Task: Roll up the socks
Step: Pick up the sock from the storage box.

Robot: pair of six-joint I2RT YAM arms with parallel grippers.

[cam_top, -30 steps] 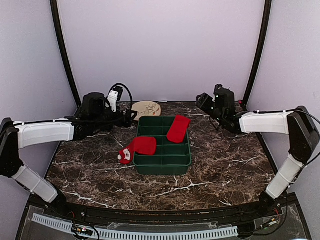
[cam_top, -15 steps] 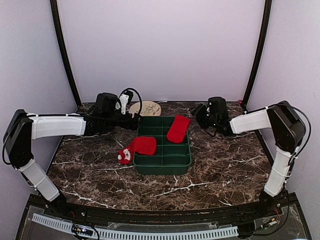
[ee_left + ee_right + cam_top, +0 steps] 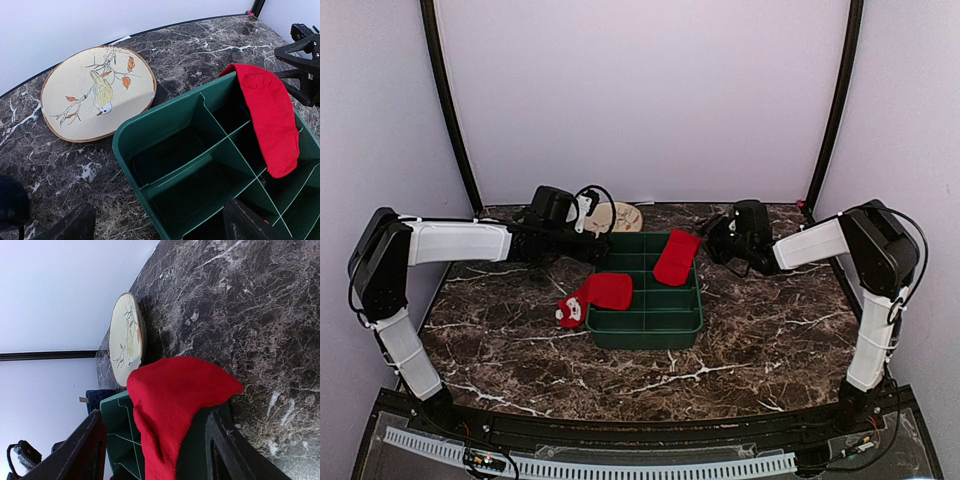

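One of the socks (image 3: 676, 257) is plain red and lies draped over the back right rim of the green tray (image 3: 645, 334). In the right wrist view this sock (image 3: 175, 400) sits between my right gripper's (image 3: 160, 455) open fingers, with a gap on each side. The other sock (image 3: 603, 292) hangs over the tray's left rim, its white patterned end (image 3: 569, 312) on the table. My left gripper (image 3: 160, 230) is wide open over the tray's (image 3: 125, 145) back left corner, holding nothing. From above, the left gripper (image 3: 598, 249) and right gripper (image 3: 713, 243) flank the tray's back edge.
A round wooden plate (image 3: 617, 215) painted with a bird lies flat behind the tray, close to the left gripper. The tray has several empty compartments (image 3: 200, 170). Dark marble table (image 3: 770, 320) extends to the right and front; walls close off the back and sides.
Both arms have reached inward toward the tray: the left gripper moved right to its back left corner, the right gripper moved left to the plain sock. The right jaws narrowed slightly.
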